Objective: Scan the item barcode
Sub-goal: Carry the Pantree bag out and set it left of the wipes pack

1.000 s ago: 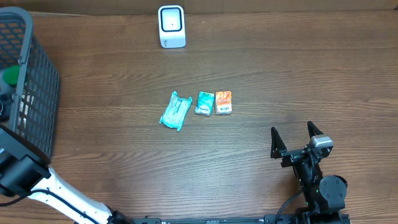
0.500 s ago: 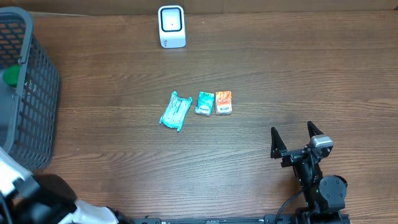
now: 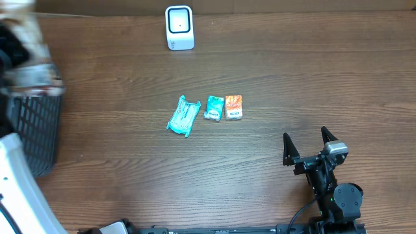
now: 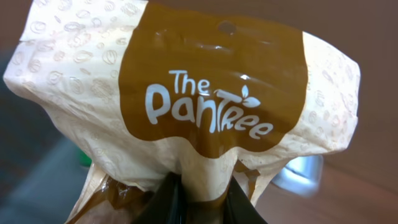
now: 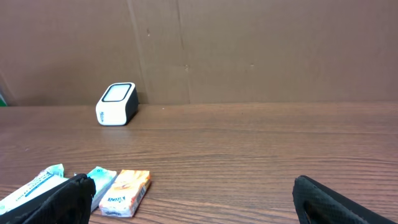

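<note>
The left jaws are pinched shut on a snack pouch (image 4: 211, 106). Their dark tips bunch the film below the lettering, so the pouch puckers into folds there. It is glossy, crinkled film, cream with a faint printed pattern. A brown rounded panel carries white lettering reading "The Pantree", and a small round hole is punched near the top.

From overhead the pouch is a blurred pale shape at the far-left edge, above the rim of a dark grey plastic mesh basket (image 3: 29, 130). It is well apart from the scanner (image 3: 179, 27), a white rounded box with a dark window at the tabletop's far edge.

The tabletop (image 3: 292, 78) is brown wood grain. Near its middle three small packs lie in a row: a crumpled teal wrapper (image 3: 183, 116), a teal rectangular pack (image 3: 214, 107) and an orange one (image 3: 234, 106), the last two touching.

The right jaws stand spread wide and hold nothing, low over the near right tabletop.
</note>
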`<state>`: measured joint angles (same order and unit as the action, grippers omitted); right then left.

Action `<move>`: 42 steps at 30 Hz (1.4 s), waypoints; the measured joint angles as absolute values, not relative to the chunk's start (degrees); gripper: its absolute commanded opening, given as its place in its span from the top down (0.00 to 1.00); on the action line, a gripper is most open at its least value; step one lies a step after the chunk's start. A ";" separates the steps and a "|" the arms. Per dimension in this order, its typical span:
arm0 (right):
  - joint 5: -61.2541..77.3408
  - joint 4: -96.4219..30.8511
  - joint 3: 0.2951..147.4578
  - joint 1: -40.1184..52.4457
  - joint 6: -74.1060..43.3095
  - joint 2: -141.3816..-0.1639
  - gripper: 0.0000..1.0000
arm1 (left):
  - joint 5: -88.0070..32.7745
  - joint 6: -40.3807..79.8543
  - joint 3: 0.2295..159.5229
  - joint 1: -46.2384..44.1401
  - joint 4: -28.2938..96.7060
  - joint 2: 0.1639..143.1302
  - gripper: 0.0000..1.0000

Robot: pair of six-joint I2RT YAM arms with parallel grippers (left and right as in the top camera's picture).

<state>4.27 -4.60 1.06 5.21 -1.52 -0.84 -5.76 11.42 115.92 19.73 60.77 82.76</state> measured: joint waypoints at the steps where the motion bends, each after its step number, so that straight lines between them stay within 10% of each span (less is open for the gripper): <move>1: 4.25 -4.62 1.06 5.21 -1.54 -0.84 0.00 | -6.55 12.27 115.98 17.06 62.70 82.78 0.96; 11: 4.25 -4.60 1.06 5.21 -1.54 -0.84 0.00 | -5.98 15.14 116.01 -1.67 75.64 98.89 0.96; 28: 4.27 -4.60 1.08 5.23 -1.54 -0.84 0.00 | 0.25 20.71 113.95 -9.04 77.25 125.51 0.95; 33: 4.25 -4.60 1.06 5.23 -1.54 -0.84 0.00 | 0.78 21.28 111.77 -9.41 75.35 125.71 0.18; 42: 4.25 -4.60 1.06 5.23 -1.56 -0.84 0.00 | -2.79 18.44 112.77 -9.34 77.32 125.73 0.18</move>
